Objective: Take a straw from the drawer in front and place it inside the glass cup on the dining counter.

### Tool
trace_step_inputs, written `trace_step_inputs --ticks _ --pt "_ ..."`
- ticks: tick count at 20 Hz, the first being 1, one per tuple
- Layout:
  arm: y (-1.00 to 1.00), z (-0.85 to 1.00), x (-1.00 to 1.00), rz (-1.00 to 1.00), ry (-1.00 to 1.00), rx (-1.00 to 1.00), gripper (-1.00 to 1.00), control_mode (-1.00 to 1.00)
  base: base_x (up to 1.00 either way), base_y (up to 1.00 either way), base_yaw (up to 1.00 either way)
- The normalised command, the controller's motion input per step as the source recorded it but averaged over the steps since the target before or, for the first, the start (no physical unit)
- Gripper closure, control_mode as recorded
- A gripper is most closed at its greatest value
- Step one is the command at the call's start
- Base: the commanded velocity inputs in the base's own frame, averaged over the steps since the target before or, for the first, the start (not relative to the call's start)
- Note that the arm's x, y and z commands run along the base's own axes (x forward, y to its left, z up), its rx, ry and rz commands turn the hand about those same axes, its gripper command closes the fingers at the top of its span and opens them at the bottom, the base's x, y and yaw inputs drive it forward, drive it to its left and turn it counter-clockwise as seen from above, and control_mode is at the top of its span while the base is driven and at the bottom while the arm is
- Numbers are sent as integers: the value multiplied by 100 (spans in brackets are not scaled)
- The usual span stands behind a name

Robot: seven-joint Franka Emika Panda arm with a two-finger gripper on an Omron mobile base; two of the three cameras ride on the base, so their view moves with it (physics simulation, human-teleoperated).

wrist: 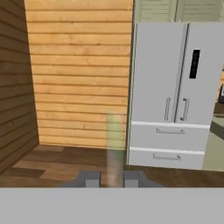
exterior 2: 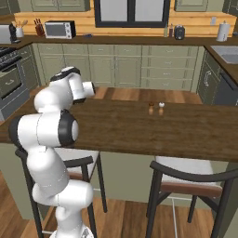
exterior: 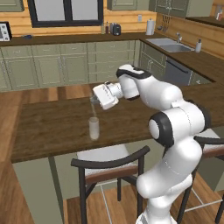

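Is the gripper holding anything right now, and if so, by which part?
Yes: the gripper is shut on the straw, pinching its near end between the fingers; the rest hangs down. It hangs above the glass cup.

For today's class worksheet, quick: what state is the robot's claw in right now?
Claw: shut on the straw, held above the cup.

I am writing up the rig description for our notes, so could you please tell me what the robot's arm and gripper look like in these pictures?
The arm is glossy white, built of rounded, bulbous segments joined by dark, near-black rings at the joints. The hand is a boxy white block, and the gripper ends in two small, squarish dark grey finger tips. No cables, labels or markings can be made out on it.
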Motion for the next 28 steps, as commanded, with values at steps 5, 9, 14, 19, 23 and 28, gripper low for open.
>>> trace_step_inputs --ticks 5,9,14,19,23,28 --pt "8 -27 28 2 0 0 100 -100 0 0 0" --pt "1 -25 31 2 0 0 100 -100 0 0 0" --pt "0 -19 40 1 0 0 100 -100 0 0 0" --pt "3 -15 43 1 0 0 100 -100 0 0 0" --pt "8 -19 36 1 0 0 100 -100 0 0 0" --pt "4 -11 -6 1 0 0 100 -100 0 0 0"
